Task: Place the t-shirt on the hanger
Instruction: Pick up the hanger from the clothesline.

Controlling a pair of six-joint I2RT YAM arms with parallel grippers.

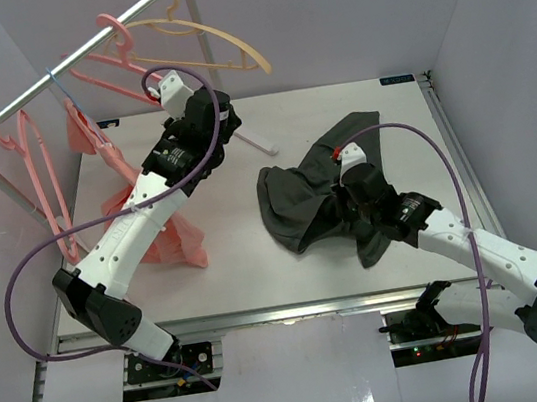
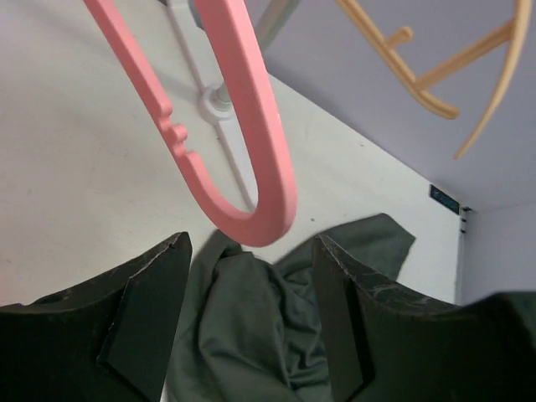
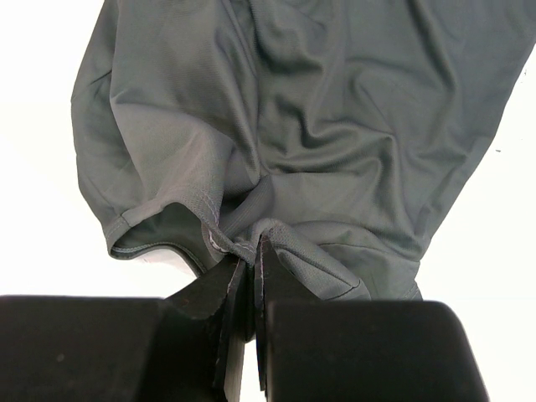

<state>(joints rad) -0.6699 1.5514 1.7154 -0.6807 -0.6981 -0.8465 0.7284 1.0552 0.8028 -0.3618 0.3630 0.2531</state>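
Right gripper (image 3: 254, 255) is pinching a hem of the t-shirt (image 3: 335, 117) — soft, light, likely sagging — toward the table (image 1: 259, 273)'s right edge; left gripper (image 2: 251, 327) is gaping empty by the hanger (image 2: 251, 126).

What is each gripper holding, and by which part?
The right gripper is shut on the t-shirt, pinching a bunched hemmed edge. The left gripper is open and holds nothing; the hanger hangs just beyond it.
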